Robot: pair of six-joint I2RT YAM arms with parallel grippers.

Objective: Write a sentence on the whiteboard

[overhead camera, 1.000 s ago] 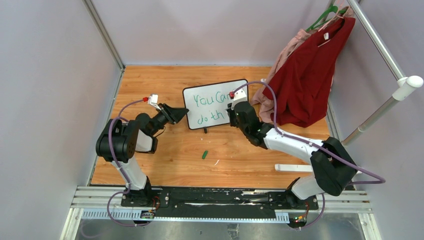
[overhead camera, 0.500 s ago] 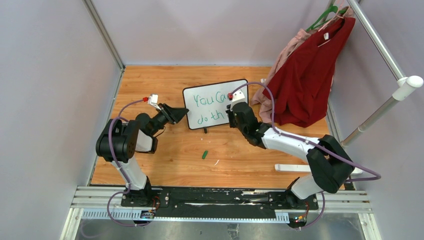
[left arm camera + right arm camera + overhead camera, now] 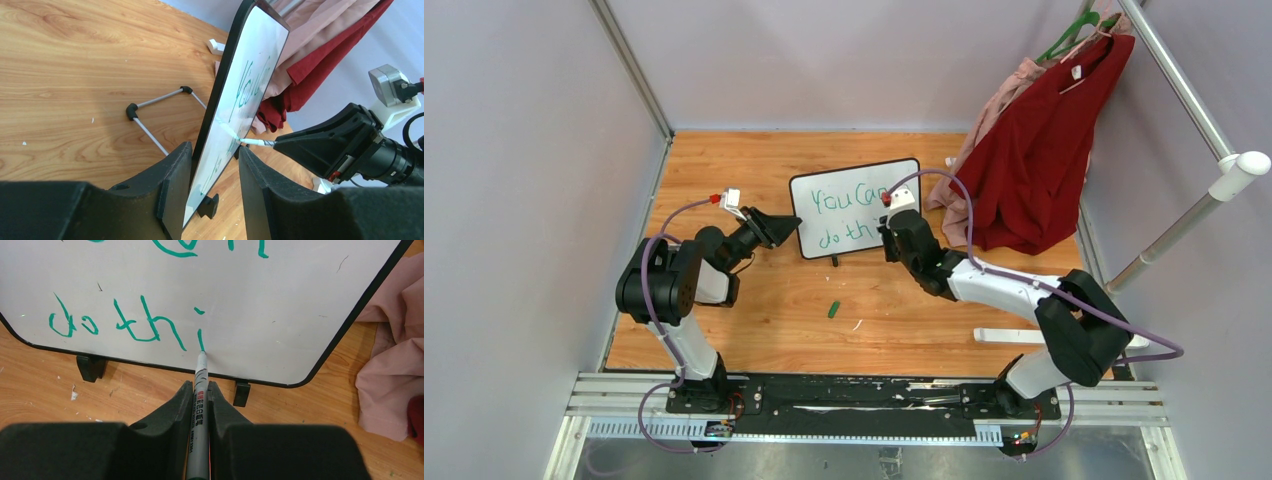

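Observation:
The whiteboard [image 3: 849, 173] stands upright on the wooden table, propped on a wire stand. Green lettering, the sentence [image 3: 150, 322], reads "You Can" with "do thi" under it. My right gripper [image 3: 200, 385] is shut on a grey marker [image 3: 200, 405]. The marker's green tip touches the board [image 3: 300, 305] at the foot of the "i". My left gripper [image 3: 215, 147] straddles the board's left edge [image 3: 260, 50]. One finger lies against the back of the board and a gap shows at the front. In the left wrist view the marker [image 3: 255, 142] meets the board face.
A green marker cap [image 3: 833, 309] lies on the table in front of the board. A red garment [image 3: 1034, 160] and a pink one [image 3: 999, 100] hang from a rack [image 3: 1184, 90] right of the board. The rack's white base [image 3: 1009, 336] lies beside the right arm.
The right gripper with the marker has shifted slightly left and down along the board. The left arm and the board have not moved.

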